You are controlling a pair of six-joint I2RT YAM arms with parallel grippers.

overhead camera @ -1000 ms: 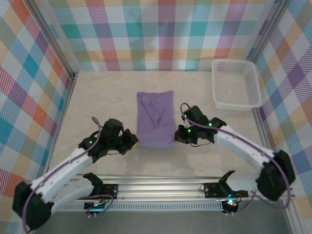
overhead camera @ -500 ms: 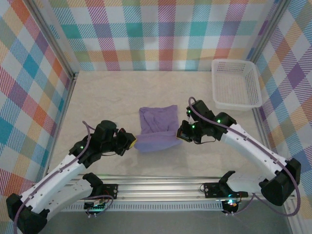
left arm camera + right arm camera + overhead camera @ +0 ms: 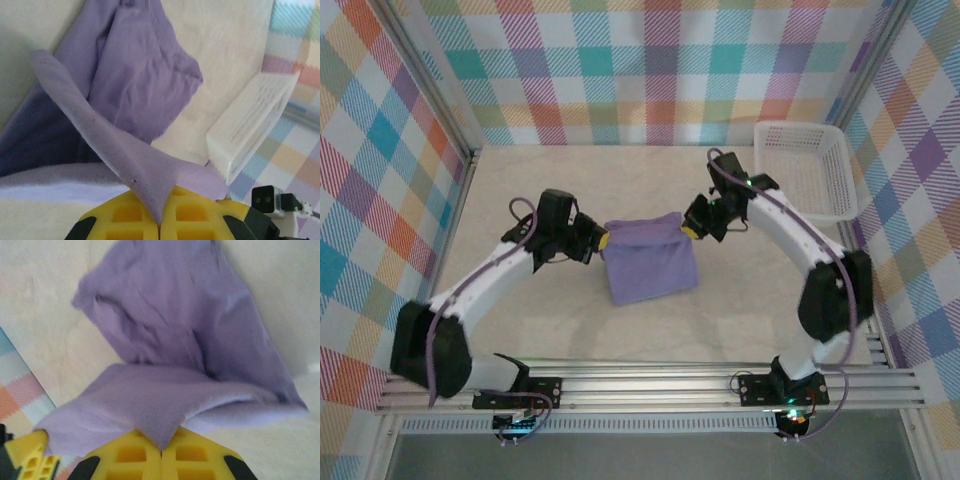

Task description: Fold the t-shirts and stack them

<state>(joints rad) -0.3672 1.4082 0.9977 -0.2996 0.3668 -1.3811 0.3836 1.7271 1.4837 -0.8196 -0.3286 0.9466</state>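
Both grippers have travelled toward 12 o'clock since half a second ago, carrying the near hem of the cloth up over its body. On the left gripper (image 3: 600, 240), the yellow fingers (image 3: 120, 220) are pressed together on a peak of lavender fabric, with no gap between them in the left wrist view. On the right gripper (image 3: 692, 226), the jaws are likewise closed, a fold of the same cloth pinched where they meet. The two grips sit at the 10 and 2 o'clock corners of the t-shirt (image 3: 650, 268). It forms a compact, roughly square fold at the centre of the table (image 3: 520, 190). Its near hem is strung between the grippers, and cloth hangs from it toward 6 o'clock. The white basket (image 3: 807, 172) stands at 2 o'clock from the t-shirt, well apart from it.
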